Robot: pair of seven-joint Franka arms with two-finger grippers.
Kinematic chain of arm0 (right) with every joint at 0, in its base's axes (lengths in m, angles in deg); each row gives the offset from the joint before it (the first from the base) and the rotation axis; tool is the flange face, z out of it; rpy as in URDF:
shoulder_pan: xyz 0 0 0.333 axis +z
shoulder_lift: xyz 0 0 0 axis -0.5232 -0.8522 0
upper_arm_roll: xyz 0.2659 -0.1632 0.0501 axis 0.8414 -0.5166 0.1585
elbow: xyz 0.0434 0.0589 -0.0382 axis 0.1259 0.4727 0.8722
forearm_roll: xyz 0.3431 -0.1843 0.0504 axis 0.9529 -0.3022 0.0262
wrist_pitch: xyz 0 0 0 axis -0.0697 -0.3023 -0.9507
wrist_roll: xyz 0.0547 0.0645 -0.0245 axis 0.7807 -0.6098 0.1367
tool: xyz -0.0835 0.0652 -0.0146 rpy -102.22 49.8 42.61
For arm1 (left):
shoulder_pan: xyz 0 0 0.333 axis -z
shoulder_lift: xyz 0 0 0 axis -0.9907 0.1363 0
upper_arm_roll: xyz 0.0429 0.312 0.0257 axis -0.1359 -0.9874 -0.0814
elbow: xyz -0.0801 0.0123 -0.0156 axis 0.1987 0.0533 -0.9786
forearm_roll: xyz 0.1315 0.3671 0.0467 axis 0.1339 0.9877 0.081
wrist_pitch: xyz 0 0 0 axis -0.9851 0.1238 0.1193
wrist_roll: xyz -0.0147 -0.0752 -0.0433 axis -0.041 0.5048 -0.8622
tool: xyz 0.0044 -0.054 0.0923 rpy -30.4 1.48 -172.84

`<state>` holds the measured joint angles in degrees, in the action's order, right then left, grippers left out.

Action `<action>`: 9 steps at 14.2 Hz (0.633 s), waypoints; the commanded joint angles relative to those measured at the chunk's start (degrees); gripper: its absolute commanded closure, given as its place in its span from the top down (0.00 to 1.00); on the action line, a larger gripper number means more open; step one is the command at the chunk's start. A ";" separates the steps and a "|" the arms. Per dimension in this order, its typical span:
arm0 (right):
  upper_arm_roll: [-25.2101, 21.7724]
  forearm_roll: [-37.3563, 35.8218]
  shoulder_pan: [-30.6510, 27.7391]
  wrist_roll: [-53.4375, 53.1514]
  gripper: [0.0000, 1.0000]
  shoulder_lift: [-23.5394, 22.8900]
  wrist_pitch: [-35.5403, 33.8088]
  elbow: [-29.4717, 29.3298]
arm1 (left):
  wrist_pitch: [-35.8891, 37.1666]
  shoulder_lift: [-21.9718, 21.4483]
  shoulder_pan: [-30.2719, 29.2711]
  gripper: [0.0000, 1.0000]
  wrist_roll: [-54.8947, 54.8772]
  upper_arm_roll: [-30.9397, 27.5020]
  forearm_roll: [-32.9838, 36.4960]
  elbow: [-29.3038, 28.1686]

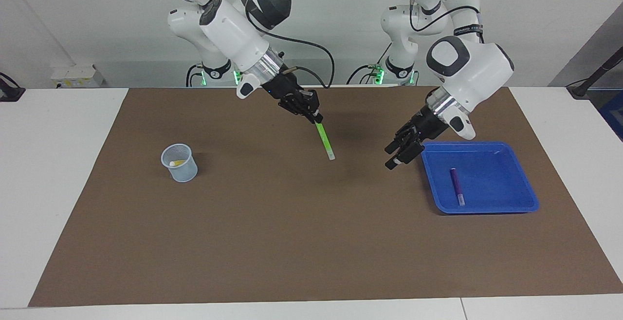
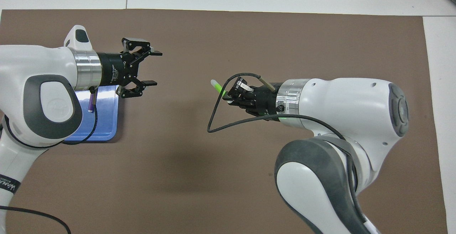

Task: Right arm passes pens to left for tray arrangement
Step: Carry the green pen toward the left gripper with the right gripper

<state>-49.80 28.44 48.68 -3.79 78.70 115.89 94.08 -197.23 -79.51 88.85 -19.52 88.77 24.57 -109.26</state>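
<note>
Overhead, the right gripper (image 2: 231,97) has its fingers clamped on the green pen (image 1: 324,142), above the brown mat. Well apart, the left gripper (image 2: 153,68) gapes empty beside the tray (image 1: 511,198) holding the purple pen (image 1: 456,186).

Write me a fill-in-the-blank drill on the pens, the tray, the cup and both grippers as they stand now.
1. The right gripper is shut on the ____ pen.
2. The purple pen lies in the blue ____.
3. The pen that stands in the pale-blue cup is ____.
4. The left gripper, over the brown mat beside the tray, has its fingers ____.

Missing words: green; tray; yellow; open
</note>
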 commanded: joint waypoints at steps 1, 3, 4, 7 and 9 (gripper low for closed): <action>0.14 1.63 1.32 -0.86 0.00 -1.07 3.61 0.21 | -4.12 -1.16 1.39 0.85 5.02 1.81 -3.88 -1.71; 0.14 2.24 2.37 -3.14 0.00 -1.25 5.29 0.03 | -5.80 -1.51 3.94 0.84 7.76 1.81 -4.33 -2.85; 0.14 2.60 2.46 -3.15 0.00 -1.25 5.47 -0.05 | -5.98 -1.77 4.82 0.82 8.37 1.81 -4.33 -3.29; 0.14 2.69 2.46 -3.15 0.00 -1.25 5.56 0.03 | -6.07 -2.65 6.58 0.81 8.47 1.81 -6.69 -5.13; 0.14 2.69 2.46 -3.15 0.00 -1.25 5.47 0.03 | -6.68 -3.09 7.20 0.76 8.99 1.81 -9.42 -5.84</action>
<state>-49.80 29.64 51.17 -6.67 77.39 120.60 94.06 -202.31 -80.00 94.82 -11.43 91.12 17.80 -112.03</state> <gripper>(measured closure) 0.819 0.203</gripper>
